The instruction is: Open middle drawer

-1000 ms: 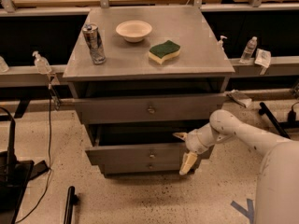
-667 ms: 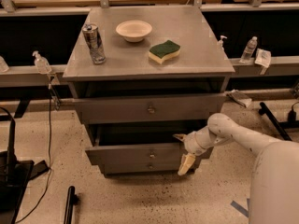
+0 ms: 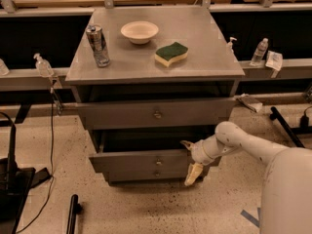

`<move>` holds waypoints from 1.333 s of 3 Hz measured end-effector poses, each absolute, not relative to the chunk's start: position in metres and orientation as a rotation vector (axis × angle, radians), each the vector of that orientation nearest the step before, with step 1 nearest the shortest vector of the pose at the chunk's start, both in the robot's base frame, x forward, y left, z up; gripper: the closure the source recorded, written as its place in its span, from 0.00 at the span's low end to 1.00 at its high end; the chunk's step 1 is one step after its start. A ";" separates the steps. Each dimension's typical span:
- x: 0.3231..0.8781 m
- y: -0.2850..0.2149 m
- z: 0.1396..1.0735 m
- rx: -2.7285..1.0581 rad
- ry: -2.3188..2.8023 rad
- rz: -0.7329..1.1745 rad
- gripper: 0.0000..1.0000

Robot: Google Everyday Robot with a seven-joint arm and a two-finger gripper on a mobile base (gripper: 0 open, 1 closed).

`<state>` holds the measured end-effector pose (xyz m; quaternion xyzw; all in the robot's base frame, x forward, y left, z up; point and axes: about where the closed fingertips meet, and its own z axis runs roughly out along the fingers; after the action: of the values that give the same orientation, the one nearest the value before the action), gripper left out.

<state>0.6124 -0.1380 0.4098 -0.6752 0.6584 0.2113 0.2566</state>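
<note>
The middle drawer (image 3: 131,163) is a grey front with a small brass knob (image 3: 157,163). It stands pulled out from the grey cabinet (image 3: 214,69), with a dark gap above it. My gripper (image 3: 190,158) is at the right end of this drawer front. It is open, with one finger (image 3: 187,144) above the front's top edge and one tan finger (image 3: 193,173) hanging below. My white arm (image 3: 243,145) reaches in from the lower right.
The top drawer (image 3: 122,115) with its knob (image 3: 157,114) sits slightly out above. On the cabinet top are a can (image 3: 98,45), a bowl (image 3: 139,31) and a sponge (image 3: 171,53). Bottles (image 3: 261,51) stand on side shelves. Cables and a dark stand (image 3: 12,179) lie at the left.
The gripper has edged slightly left along the drawer's right end. The drawer stays pulled out about as far as before.
</note>
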 end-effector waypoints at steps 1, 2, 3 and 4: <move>0.592 -0.146 0.412 -1.843 1.823 0.580 0.00; 0.551 -0.158 0.419 -1.855 1.881 0.613 0.00; 0.523 -0.165 0.429 -1.870 1.909 0.639 0.00; 0.514 -0.163 0.439 -1.879 1.894 0.645 0.00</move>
<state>0.5140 -0.1632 0.4395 -0.6713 0.6764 0.2305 0.1969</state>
